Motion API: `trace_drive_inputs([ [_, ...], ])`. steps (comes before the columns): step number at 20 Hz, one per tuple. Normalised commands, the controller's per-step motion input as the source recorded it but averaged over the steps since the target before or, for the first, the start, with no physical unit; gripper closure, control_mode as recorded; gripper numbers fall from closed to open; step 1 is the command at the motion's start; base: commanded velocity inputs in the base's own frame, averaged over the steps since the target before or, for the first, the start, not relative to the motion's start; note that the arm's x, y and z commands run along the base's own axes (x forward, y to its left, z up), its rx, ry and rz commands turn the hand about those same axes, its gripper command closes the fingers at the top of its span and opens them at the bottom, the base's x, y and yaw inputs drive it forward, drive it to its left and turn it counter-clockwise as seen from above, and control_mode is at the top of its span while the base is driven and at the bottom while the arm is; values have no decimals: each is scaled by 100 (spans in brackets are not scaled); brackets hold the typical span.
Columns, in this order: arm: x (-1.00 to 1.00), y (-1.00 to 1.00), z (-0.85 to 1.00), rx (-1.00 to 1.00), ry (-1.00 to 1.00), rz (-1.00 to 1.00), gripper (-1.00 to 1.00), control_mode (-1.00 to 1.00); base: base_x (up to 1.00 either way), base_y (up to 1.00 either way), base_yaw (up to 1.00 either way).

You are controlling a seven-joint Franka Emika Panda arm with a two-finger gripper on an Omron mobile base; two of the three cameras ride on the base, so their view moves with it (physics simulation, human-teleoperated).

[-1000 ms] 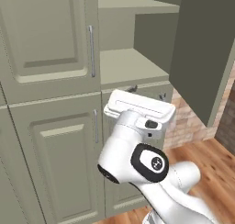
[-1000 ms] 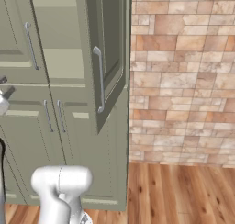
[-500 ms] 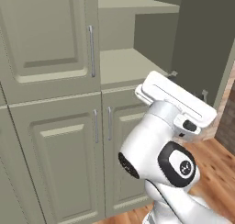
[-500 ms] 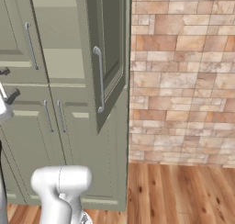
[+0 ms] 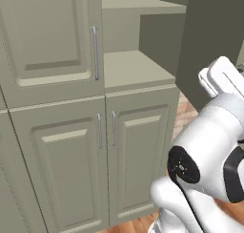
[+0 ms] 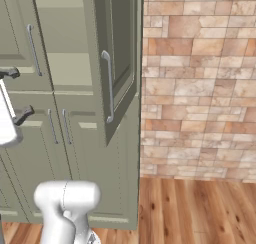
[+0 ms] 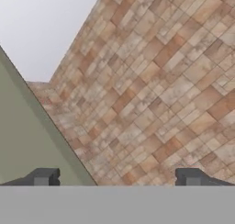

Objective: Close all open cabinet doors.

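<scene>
The brick wall (image 6: 200, 83) fills the right of the right base view, above a wood floor (image 6: 200, 208); beside it the cupboard (image 5: 138, 79) stands with its right upper bay open, two bare shelves showing; the open door (image 6: 117, 53) swings out toward the camera, its bar handle (image 6: 108, 87) upright on the near edge; the left upper door (image 5: 47, 41) is shut; below, two lower doors (image 5: 100, 165) are shut; the hand (image 7: 117, 178) has fingers wide apart, gripping nothing, aimed at brick.
</scene>
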Motion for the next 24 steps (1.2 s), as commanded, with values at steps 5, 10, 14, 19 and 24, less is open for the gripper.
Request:
trace_drive_inputs([
  [5, -84, -100, 0, 18, -15, 17, -100, -100, 0, 0, 0],
  [10, -46, -100, -2, 19, -13, 24, -100, -100, 0, 0, 0],
  [14, -1, -78, -19, 21, -8, 34, -100, -100, 0, 0, 0],
  [19, 33, -35, -39, 19, -11, 50, -100, -100, 0, 0, 0],
  [24, 57, -12, -37, 20, -5, 54, -100, -100, 0, 0, 0],
])
